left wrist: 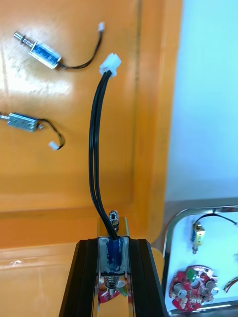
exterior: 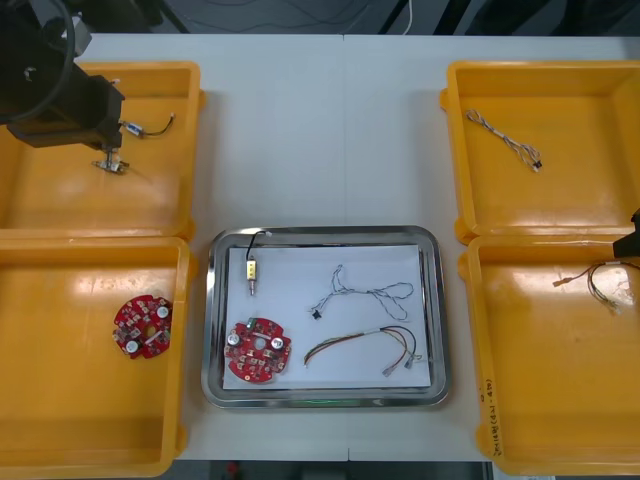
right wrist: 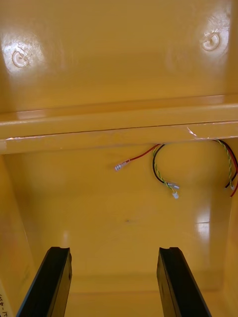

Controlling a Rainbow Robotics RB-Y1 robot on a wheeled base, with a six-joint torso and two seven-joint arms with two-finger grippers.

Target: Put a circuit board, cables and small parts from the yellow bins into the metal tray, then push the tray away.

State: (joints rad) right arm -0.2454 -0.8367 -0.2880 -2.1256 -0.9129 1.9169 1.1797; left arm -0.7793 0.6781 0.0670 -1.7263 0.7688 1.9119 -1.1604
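While holding the small metal part (left wrist: 113, 253), pinched in left claw (left wrist: 114, 243) over far left yellow bin (exterior: 150, 68), beware dangling black lead (left wrist: 96, 148) snagging its rim; note right claw (right wrist: 114, 253) gaping, empty, over near right bin (exterior: 540, 400).

Your front view hangs above the arms, looking steeply down on the metal tray (exterior: 437, 300) and all four yellow bins (exterior: 90, 440). Your left wrist view sits close over the far left bin, looking along the left gripper (left wrist: 115, 243), clamped on a small metal part (left wrist: 112, 255). It shares the tray's corner and circuit board (left wrist: 194, 288) with the front view. Your right wrist view sits low in the near right bin, facing its far wall past the right gripper (right wrist: 111, 253), spread wide. The red and yellow cable (right wrist: 157, 166) there shows from above too.
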